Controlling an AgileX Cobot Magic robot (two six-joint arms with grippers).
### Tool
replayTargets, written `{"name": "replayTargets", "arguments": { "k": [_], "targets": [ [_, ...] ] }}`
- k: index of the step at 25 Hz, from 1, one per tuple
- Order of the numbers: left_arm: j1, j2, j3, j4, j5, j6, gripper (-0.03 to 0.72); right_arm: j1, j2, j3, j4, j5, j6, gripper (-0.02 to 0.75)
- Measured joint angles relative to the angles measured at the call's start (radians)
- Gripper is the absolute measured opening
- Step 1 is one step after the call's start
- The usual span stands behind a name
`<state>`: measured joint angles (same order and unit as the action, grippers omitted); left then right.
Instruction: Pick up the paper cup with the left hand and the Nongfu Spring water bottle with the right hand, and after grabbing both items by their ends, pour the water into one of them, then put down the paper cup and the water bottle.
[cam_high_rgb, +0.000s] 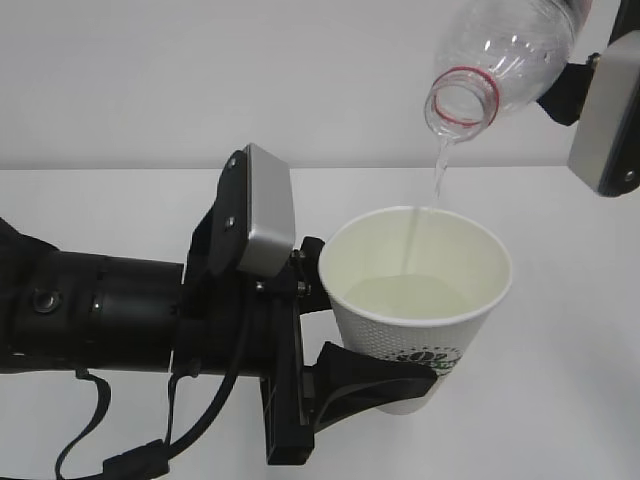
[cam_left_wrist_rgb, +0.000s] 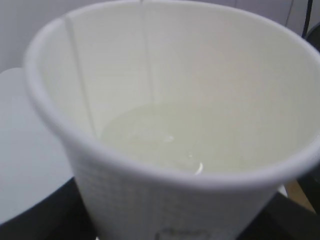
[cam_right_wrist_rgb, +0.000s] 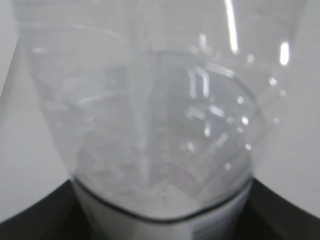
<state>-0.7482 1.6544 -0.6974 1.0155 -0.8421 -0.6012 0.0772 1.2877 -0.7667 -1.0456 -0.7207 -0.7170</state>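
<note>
**Pouring step: bottle to cup**

- Paper cup (cam_high_rgb: 418, 305): clamped low on its wall by the left gripper (cam_high_rgb: 375, 380), held above the worktop (cam_high_rgb: 560, 400), partly filled.
- Nongfu Spring water bottle (cam_high_rgb: 500, 60): tipped mouth-down over the cup, gripped by the right gripper (cam_high_rgb: 585, 80).
- Water (cam_high_rgb: 440, 175): thin stream; tilt is best eased gently, cup kept level.

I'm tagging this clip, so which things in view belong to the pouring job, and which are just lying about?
In the job:
cup, in the left gripper
bottle, tipped in the right gripper
water, streaming into the cup

Lying about:
nothing; only the white table shows
</note>
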Motion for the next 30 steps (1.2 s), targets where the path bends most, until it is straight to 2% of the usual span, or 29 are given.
{"name": "replayTargets", "arguments": {
  "k": [30],
  "targets": [
    [0.0,0.0,0.0,0.0,0.0,0.0,0.512,0.0,0.0,0.0,0.002,0.0,-0.028,0.479]
  ]
}}
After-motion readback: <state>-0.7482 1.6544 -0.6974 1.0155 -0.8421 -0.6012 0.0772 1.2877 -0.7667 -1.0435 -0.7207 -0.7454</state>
